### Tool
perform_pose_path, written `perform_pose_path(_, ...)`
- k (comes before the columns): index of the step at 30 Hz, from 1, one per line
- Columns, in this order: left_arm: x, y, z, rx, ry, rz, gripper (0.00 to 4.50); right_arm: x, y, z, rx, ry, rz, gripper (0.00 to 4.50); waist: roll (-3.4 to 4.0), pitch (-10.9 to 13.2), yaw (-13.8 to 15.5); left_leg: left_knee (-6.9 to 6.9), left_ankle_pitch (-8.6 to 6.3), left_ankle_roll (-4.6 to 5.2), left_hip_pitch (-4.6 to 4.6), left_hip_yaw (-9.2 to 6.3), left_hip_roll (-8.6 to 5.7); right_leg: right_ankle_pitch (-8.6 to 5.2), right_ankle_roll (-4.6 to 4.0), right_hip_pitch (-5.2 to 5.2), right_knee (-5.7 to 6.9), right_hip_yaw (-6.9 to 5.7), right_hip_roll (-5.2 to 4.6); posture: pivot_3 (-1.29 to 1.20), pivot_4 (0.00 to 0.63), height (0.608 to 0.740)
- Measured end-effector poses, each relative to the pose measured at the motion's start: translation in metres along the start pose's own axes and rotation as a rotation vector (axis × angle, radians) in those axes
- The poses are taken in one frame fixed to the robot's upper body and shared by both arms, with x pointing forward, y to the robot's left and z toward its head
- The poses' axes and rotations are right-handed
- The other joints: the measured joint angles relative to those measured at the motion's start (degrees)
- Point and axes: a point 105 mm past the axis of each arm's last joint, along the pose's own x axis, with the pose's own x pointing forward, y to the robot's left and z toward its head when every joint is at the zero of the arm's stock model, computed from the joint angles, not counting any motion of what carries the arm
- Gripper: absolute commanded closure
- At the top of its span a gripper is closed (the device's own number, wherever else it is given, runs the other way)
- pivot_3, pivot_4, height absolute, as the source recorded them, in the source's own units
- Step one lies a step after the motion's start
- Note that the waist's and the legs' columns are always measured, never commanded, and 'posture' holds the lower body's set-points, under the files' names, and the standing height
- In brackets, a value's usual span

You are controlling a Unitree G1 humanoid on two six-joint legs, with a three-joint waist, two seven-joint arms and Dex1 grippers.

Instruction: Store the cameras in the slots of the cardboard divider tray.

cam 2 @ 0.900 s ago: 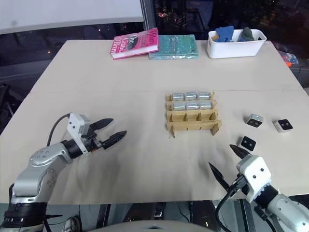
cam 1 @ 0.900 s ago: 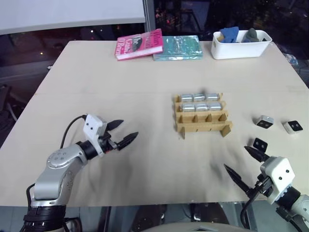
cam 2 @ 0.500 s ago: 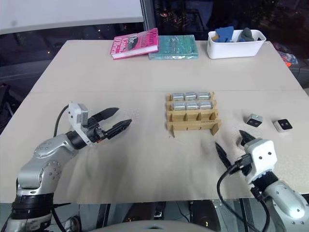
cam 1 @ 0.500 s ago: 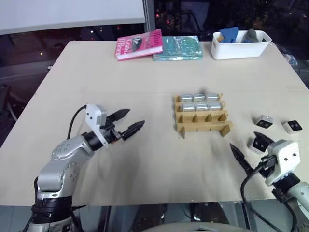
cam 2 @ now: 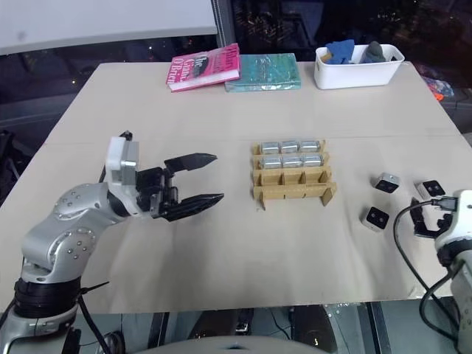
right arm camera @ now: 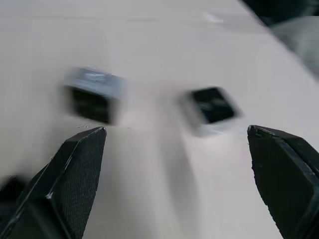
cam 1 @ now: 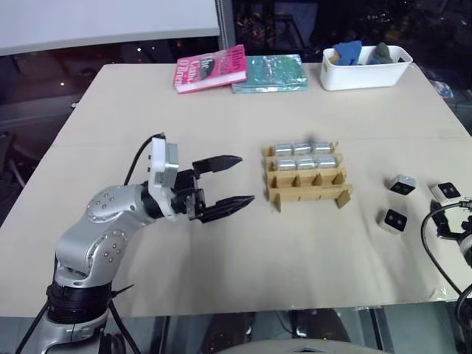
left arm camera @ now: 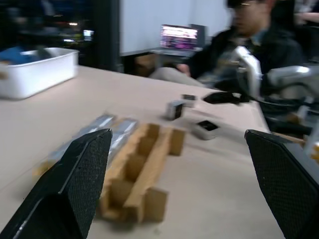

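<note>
The cardboard divider tray [cam 1: 310,194] stands right of the table's centre. Its two far rows hold silvery cameras [cam 1: 304,150], three in each, and the near row's slots are empty. Three loose cameras lie to its right: one nearest the front [cam 1: 393,220], one behind it [cam 1: 402,186] and one farthest right [cam 1: 445,192]. My left gripper [cam 1: 246,179] hovers open just left of the tray, pointing at it, with nothing between its fingers. My right gripper [right arm camera: 174,130] is open at the table's right edge, facing two of the loose cameras [right arm camera: 94,95] [right arm camera: 212,107].
At the far edge of the table lie a pink book [cam 1: 212,67] and a teal book [cam 1: 269,72]. A white bin [cam 1: 365,70] holding blue and grey lumps stands at the far right. A person [left arm camera: 249,40] sits beyond the table in the left wrist view.
My left gripper has swung right, up to the tray's left side. My right gripper has moved from the front edge out to the right, beside the loose cameras. Both stay open.
</note>
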Motion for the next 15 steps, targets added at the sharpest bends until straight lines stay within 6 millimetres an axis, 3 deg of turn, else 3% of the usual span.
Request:
perform_pose_path(2, 0.007, -0.006, 0.000, 0.002, 0.004, -0.050, 0.06, 0.010, -0.005, 0.002, -0.014, 0.029, 0.001, 0.00, -0.01, 0.0, 0.0, 0.01, -0.03, 0.07, 0.00, 0.01, 0.00, 0.00, 0.00, 0.01, 0.00, 0.00, 0.07, 0.00, 0.150, 0.740)
perform_pose_path(9, 0.015, -0.011, 0.002, 0.014, 0.000, -0.107, 0.06, 0.039, 0.004, 0.003, -0.042, 0.137, 0.123, 0.00, 0.01, 0.0, 0.0, 0.02, -0.06, 0.13, -0.02, 0.03, -0.01, 0.01, 0.01, 0.01, -0.01, 0.01, 0.13, 0.00, 0.150, 0.740)
perform_pose_path(15, 0.015, -0.011, 0.002, 0.018, -0.006, -0.105, 0.06, 0.055, -0.012, -0.002, -0.046, 0.233, 0.135, 0.00, 0.01, 0.0, 0.4, 0.03, -0.05, 0.11, -0.06, 0.03, 0.00, 0.00, 0.01, 0.00, -0.04, -0.01, 0.11, 0.00, 0.150, 0.740)
